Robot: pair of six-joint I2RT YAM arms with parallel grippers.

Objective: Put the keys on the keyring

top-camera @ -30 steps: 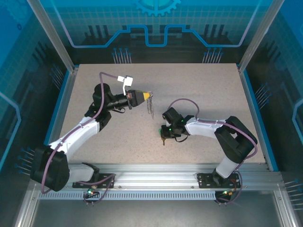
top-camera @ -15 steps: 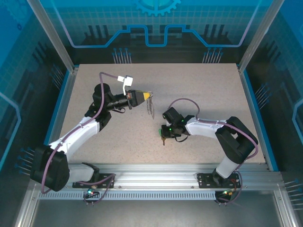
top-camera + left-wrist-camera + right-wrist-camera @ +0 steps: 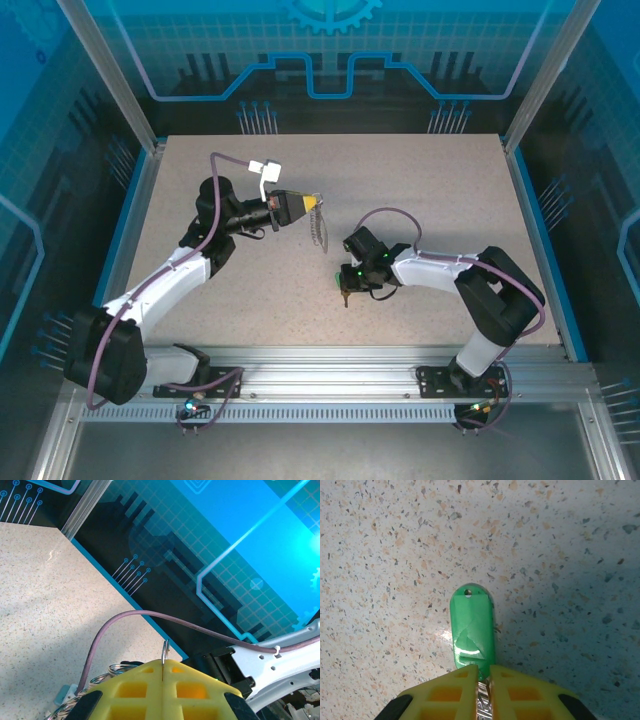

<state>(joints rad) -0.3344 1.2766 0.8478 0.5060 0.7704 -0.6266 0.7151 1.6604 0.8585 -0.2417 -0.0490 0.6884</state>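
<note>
The left arm point(image 3: 190, 262) stretches over the tabletop point(image 3: 440, 190), and the left jaws are clenched on the keyring point(image 3: 318, 228), which dangles from their tip above the surface. In the wrist view a thin sliver of its metal pokes up from the seam between the yellow pads point(image 3: 135, 680) (a few more loops crowd the lower left). Just right of it, the right arm point(image 3: 440, 268) curls inward; the right jaws are still part open around the green key point(image 3: 471, 625) at the lower end of its head.
</note>
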